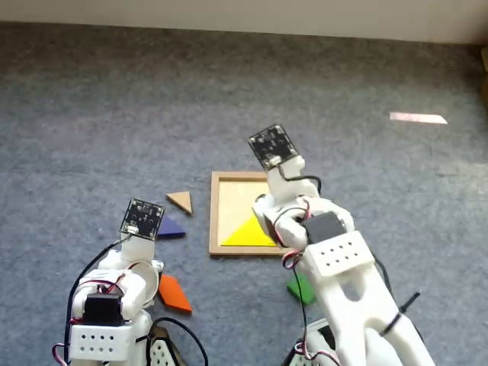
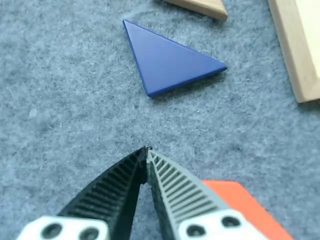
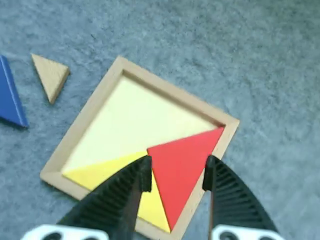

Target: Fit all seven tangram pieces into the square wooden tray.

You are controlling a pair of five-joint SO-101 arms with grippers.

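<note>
Left gripper [image 2: 147, 153] pinched together, tips touching, right gripper [image 3: 176, 173] parted wide, pointing downward

Diffuse even light, med brightness, soft thin shadows

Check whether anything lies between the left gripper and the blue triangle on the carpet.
Nothing visible does. The left gripper, jaws shut, points at the blue triangle across bare carpet. The orange piece lies beside the gripper, off that line.
</note>
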